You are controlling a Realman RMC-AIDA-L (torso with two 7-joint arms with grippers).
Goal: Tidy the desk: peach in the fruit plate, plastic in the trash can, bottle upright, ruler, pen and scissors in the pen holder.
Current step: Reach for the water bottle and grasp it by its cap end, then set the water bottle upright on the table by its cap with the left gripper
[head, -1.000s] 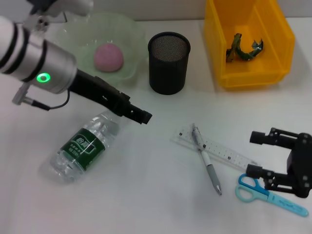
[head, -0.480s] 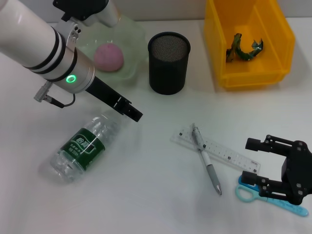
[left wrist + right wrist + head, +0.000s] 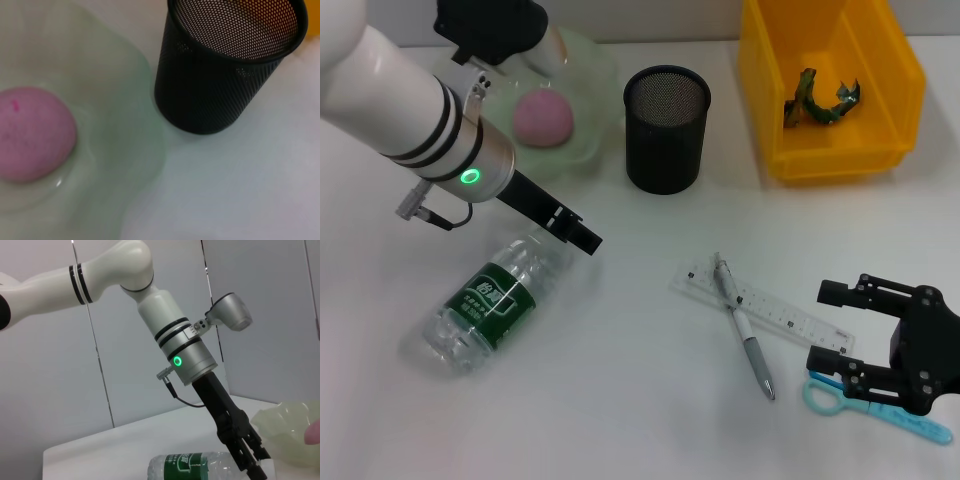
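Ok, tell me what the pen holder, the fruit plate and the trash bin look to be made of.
Pen holder: likely black metal mesh, with fine perforations showing. Fruit plate: pale green and translucent with a wavy rim, so glass or plastic; cannot tell which. Trash bin: opaque yellow with smooth moulded walls, probably plastic.

Left gripper [image 3: 582,238] angled low (jaws open); right gripper [image 3: 840,325] with jaws apart.
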